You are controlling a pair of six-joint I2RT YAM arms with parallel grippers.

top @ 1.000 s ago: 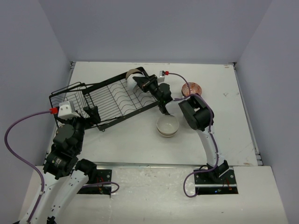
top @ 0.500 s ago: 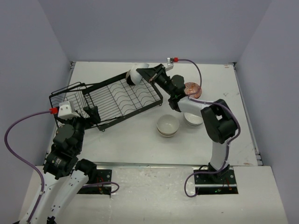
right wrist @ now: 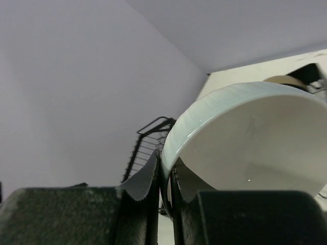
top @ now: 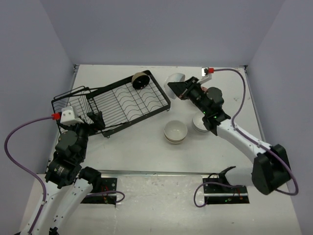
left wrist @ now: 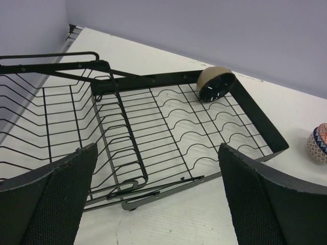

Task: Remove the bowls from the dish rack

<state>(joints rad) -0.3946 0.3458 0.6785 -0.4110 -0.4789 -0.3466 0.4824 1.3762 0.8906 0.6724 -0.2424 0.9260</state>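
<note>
On the white table (top: 122,147):

- One dish rack (top: 161,91): black wire, rectangular, with rows of wavy plate slots and a deeper basket section at its left end.
- One beige bowl (top: 141,81) in the rack: round, dark inside, standing on edge in the far right corner.
- One plain white bowl (right wrist: 245,138) off the rack: glossy and smooth, tilted, in the air just right of the rack's far corner. The right gripper (right wrist: 166,178) is clamped on its rim, one finger inside and one outside.
- One white stack (top: 175,132) on the table in front of the rack. It looks like two nested bowls.
- One more white bowl (top: 198,124) just beside the stack, partly under the right arm.
- One patterned bowl (left wrist: 318,143), blue, white and red outside, seen at the edge of the left wrist view.

The left gripper (top: 97,120) hangs over the basket end with its jaws wide apart, holding nothing. Its pads are textured black.
</note>
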